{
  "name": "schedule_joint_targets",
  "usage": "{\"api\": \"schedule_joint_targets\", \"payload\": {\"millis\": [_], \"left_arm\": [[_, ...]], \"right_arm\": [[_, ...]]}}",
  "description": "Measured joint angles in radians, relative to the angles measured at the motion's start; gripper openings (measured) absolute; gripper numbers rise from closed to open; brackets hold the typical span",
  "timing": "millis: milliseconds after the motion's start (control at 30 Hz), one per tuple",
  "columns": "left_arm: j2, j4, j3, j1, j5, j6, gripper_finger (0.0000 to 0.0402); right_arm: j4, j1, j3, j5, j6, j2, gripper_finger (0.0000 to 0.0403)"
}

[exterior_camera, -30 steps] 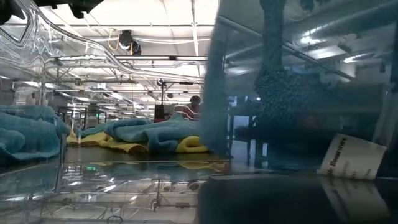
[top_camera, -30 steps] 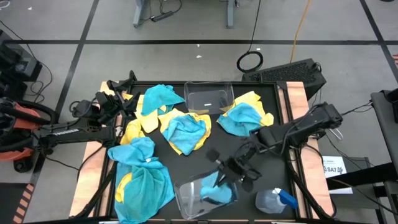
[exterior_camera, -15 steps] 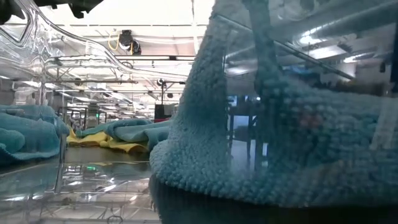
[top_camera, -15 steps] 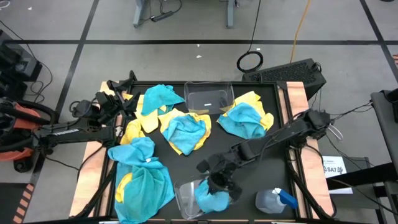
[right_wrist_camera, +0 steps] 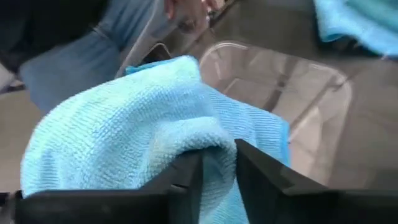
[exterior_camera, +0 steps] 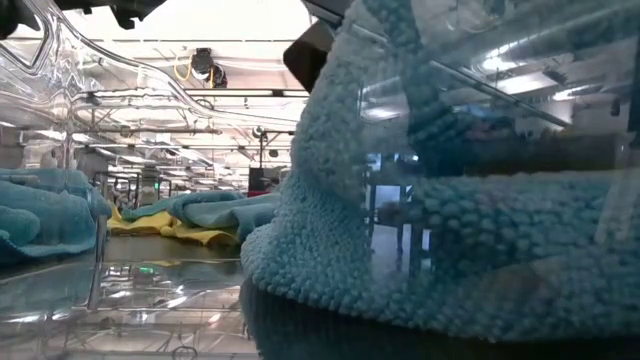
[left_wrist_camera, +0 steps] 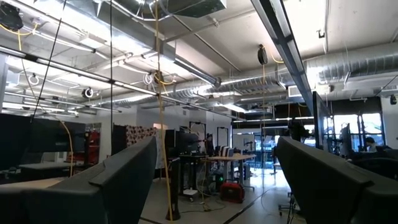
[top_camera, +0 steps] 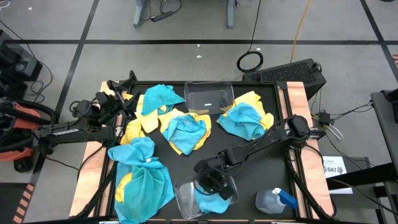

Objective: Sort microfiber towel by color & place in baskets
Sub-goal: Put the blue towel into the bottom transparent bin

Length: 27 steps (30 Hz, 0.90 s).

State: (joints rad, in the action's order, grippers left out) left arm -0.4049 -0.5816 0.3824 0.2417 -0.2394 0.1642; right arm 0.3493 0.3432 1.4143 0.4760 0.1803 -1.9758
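Blue and yellow microfiber towels lie heaped over the black table, among them blue ones point(top_camera: 185, 129) point(top_camera: 244, 119) point(top_camera: 143, 174) and a yellow one point(top_camera: 134, 127). One clear basket point(top_camera: 209, 98) stands at the far edge. A second clear basket point(top_camera: 185, 199) stands at the near edge and holds a blue towel point(top_camera: 211, 200) point(exterior_camera: 450, 240). My right gripper point(top_camera: 214, 183) reaches down into this near basket, shut on that towel. My left gripper point(top_camera: 118, 93) waits open at the far left, raised and touching nothing. My right gripper pinches a bunched fold of the blue towel point(right_wrist_camera: 219, 163) between its two fingers, slanting down from the table's right and far side. The towel's bulk point(right_wrist_camera: 137, 130) lies heaped on the floor of the near basket point(right_wrist_camera: 298, 93), slack around the fingers.
A clear spray bottle with a blue trigger point(top_camera: 273, 200) lies at the near right, close beside the near basket. Bare black tabletop shows between the near basket and the towel heaps. Wooden rails point(top_camera: 300, 99) run along the table's left and right sides.
My right gripper has come down and toward the table's near edge, tipping downward, into the near basket with the blue towel. The towel hung below the fingers a second ago; it now lies piled in the basket.
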Motion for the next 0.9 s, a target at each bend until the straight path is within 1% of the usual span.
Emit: {"api": "schedule_joint_targets", "payload": {"millis": [67, 200, 367, 433, 500, 600, 667, 833, 900], "left_arm": [[0.0, 0.0, 0.0, 0.0, 0.0, 0.0, 0.0335], [0.0, 0.0, 0.0, 0.0, 0.0, 0.0, 0.0335], [0.0, 0.0, 0.0, 0.0, 0.0, 0.0, 0.0335], [0.0, 0.0, 0.0, 0.0, 0.0, 0.0, 0.0335], [0.0, 0.0, 0.0, 0.0, 0.0, 0.0, 0.0335], [0.0, 0.0, 0.0, 0.0, 0.0, 0.0, 0.0335], [0.0, 0.0, 0.0, 0.0, 0.0, 0.0, 0.0335], [0.0, 0.0, 0.0, 0.0, 0.0, 0.0, 0.0335], [0.0, 0.0, 0.0, 0.0, 0.0, 0.0, 0.0335]], "right_arm": [[-0.001, -0.007, 0.0, 0.03, -0.004, -0.001, 0.0111], [0.014, -0.017, -0.001, 0.028, -0.006, 0.033, 0.0146], [0.037, -0.016, -0.002, 0.027, 0.028, 0.151, 0.0183], [0.086, -0.015, -0.002, 0.004, 0.047, 0.208, 0.0196], [0.149, -0.016, -0.002, -0.097, 0.062, 0.27, 0.0205], [0.284, -0.016, 0.0, -0.312, 0.074, 0.355, 0.0215], [0.363, -0.023, 0.0, -0.421, 0.06, 0.399, 0.0217], [0.594, -0.058, 0.0, -0.732, -0.051, 0.479, 0.0216], [0.675, -0.084, -0.005, -0.837, -0.111, 0.491, 0.0216]]}}
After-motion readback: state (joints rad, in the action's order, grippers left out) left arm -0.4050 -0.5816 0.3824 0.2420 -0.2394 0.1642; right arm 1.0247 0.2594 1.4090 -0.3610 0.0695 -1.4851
